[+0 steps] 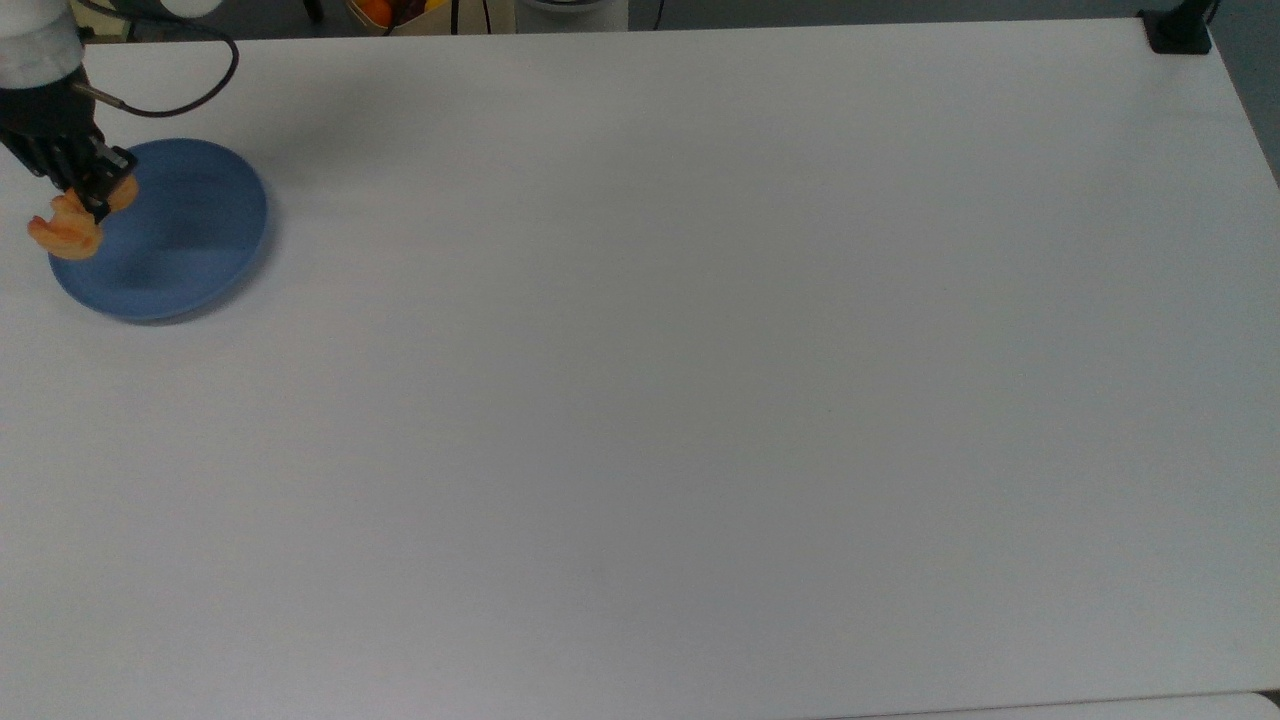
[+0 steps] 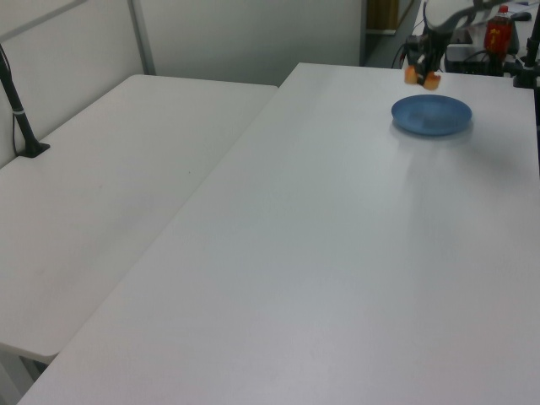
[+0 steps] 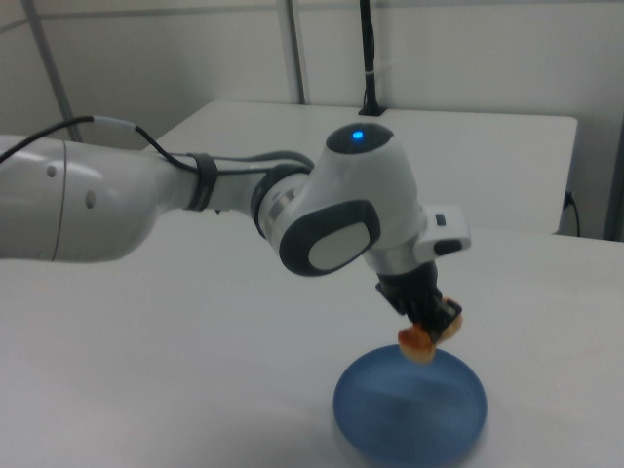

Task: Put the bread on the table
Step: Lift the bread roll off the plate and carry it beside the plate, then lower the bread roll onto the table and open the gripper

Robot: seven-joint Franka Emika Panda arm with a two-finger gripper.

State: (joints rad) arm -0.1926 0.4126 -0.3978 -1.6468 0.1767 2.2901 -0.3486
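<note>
Gripper [image 3: 429, 320] closed on the bread [image 3: 421, 338], held in the air above the blue plate [image 3: 409, 414], near its rim at the top view's left. Best carried well clear of that rim, out over bare table [image 1: 700, 350]. Then lowered until touching before letting go, to avoid a drop or roll.

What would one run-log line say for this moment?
gripper: shut on bread | bread: held above blue plate | table: not yet reached
</note>
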